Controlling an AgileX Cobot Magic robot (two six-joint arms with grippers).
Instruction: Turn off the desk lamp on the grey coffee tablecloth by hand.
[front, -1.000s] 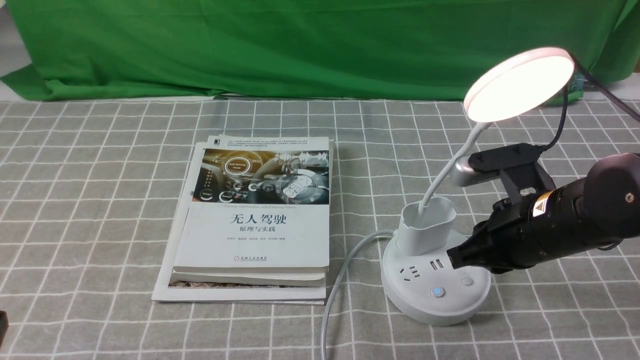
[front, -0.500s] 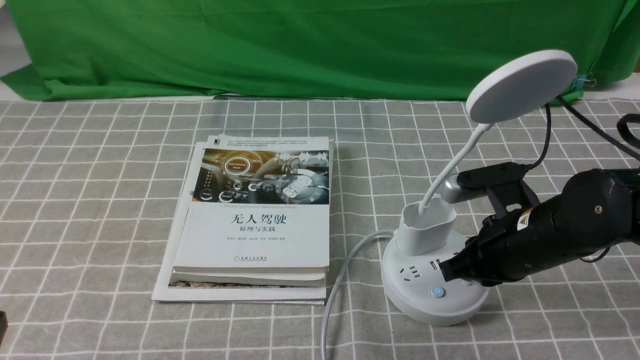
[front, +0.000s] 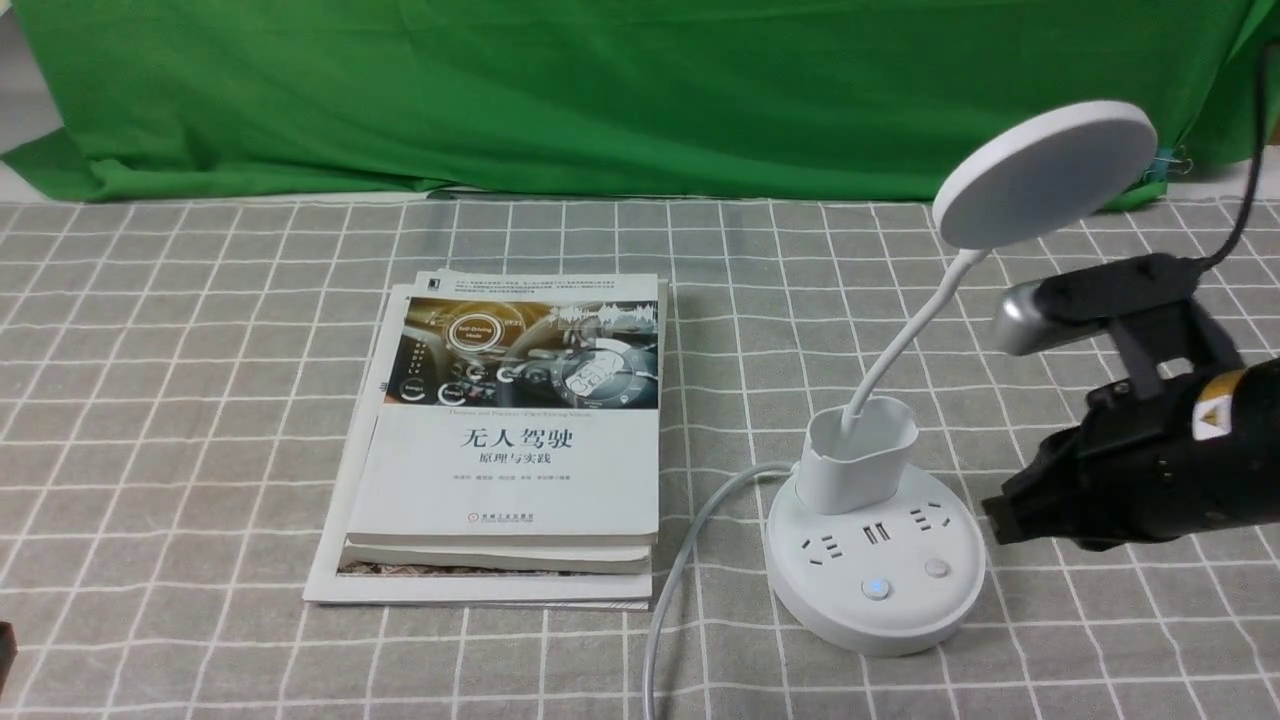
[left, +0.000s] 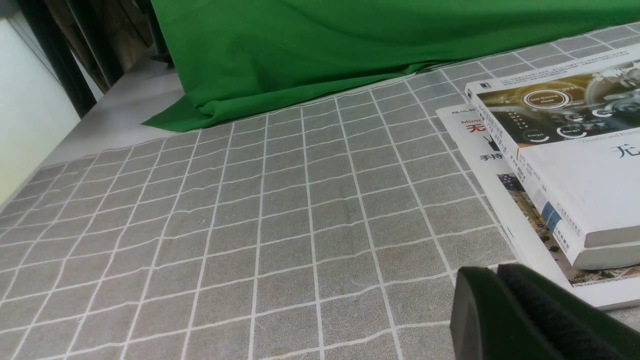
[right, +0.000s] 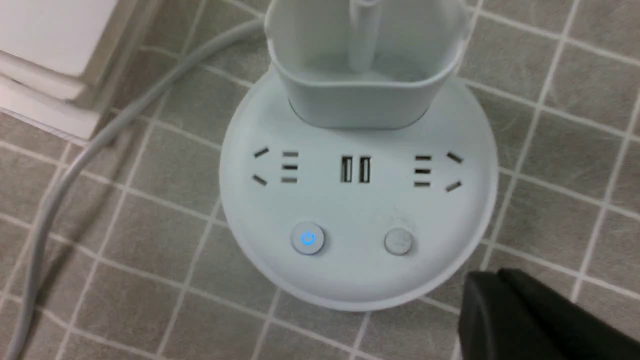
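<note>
Front view alone shows the desk lamp (front: 858, 455) head unlit; right tool (front: 1002, 522) closed.

Your right arm (front: 1180, 460) reaches in from the right edge of the bench, with the forearm held low and slanting down toward the left. At its tip the right gripper (front: 1000, 520) points toward the middle of the bench, jaws pressed together. The silver camera piece (front: 1040, 310) sits raised on a bracket above the wrist, and a black cable (front: 1245, 190) rises from it. Your left gripper (left: 495, 305) is held level, well above the table, near the front left corner, with its two fingers closed flat against each other.
</note>
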